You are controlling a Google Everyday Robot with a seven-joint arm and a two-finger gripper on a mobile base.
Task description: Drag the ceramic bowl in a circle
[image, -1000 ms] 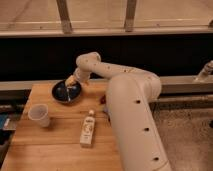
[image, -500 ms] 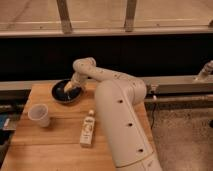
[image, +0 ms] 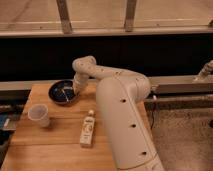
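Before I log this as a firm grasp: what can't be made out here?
Camera view only:
Whether the gripper, at the right rim of the ceramic bowl, actually holds it: the wrist covers the contact.
Bottle label: too small to read.
Table, right part: hidden behind the arm.

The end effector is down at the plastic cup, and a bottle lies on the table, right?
No. In the camera view the end effector is down at the rim of the black bowl, not the cup, which stands apart. A bottle does lie on the table.
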